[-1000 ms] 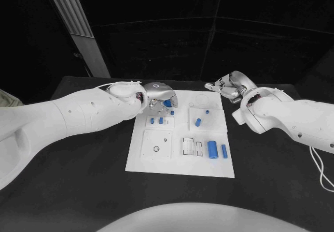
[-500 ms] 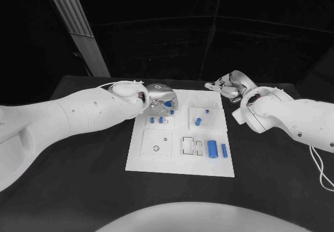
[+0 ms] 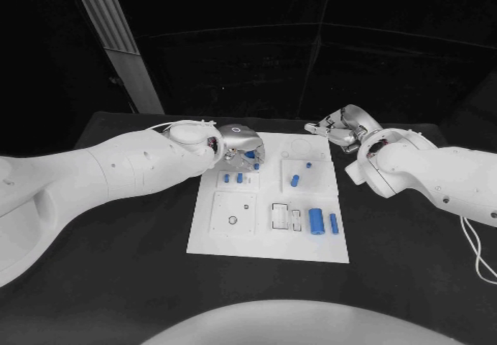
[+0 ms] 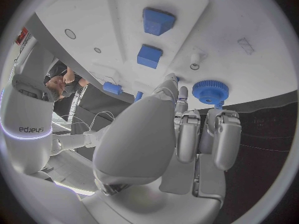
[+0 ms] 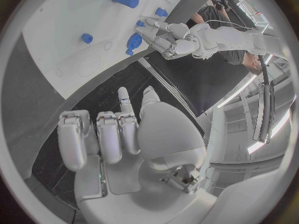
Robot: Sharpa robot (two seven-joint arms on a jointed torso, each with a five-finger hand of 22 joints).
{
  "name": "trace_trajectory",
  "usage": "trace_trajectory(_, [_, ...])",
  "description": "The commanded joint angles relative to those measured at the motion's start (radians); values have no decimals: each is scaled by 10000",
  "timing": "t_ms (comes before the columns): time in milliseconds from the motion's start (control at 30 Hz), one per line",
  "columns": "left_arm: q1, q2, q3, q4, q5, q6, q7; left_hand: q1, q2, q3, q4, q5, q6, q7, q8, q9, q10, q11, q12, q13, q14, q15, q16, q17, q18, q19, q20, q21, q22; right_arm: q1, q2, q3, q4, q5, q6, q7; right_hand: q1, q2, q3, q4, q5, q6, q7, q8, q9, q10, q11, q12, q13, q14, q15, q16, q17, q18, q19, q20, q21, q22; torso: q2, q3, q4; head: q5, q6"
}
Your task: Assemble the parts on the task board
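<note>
The white task board (image 3: pixel 267 244) lies in the middle of the table. My left hand (image 3: pixel 236 142) hovers over its far left corner with its thumb and index fingertips at a small blue part beside a blue gear (image 3: pixel 250 154); the gear (image 4: pixel 210 91) rests on the board (image 4: pixel 124 15). The right wrist view also catches that hand (image 5: pixel 168 40) and the gear (image 5: pixel 134 41). My right hand (image 3: pixel 340 126) stays above the black table past the board's far right corner, fingers loosely apart and holding nothing (image 5: pixel 124 139).
Two small blue blocks (image 3: pixel 232 178) stand in the board's left half, and two blue pegs (image 3: pixel 294 181) sit right of them. A thick blue cylinder (image 3: pixel 316 221) and a thin one (image 3: pixel 333 224) lie near the right edge. A grey post (image 3: pixel 114 50) stands far left.
</note>
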Motion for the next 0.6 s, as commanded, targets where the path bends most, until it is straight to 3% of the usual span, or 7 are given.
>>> trace_trajectory(33, [3, 43, 6, -31, -168, 123, -192, 108, 8, 69, -2, -34, 63, -2, -50, -17, 41, -22, -68, -4, 1037, -54, -54, 2635, -67, 1036, -71, 39, 2633, 15, 8, 5, 18, 1, 80, -12, 70, 33, -63, 17, 39, -80, 0, 23, 15, 1059, -20, 25, 2613, 1039, -40, 25, 2631, -74, 1054, -51, 32, 2634, -4, 0, -2, -7, -1])
trace_trajectory(600, [-57, 267, 7, -293, -204, 316, -188, 45, 95, 188, 21, -36, 205, 17, -55, -44, 200, 5, -89, 1, 1037, -21, -54, 2635, -67, 1036, -54, 39, 2633, 16, 14, 6, 22, 1, 98, -37, 70, 33, -63, 17, 39, -80, 0, 23, 15, 1059, -20, 25, 2613, 1039, -40, 25, 2631, -74, 1054, -51, 32, 2634, 1, 0, -3, -6, -31])
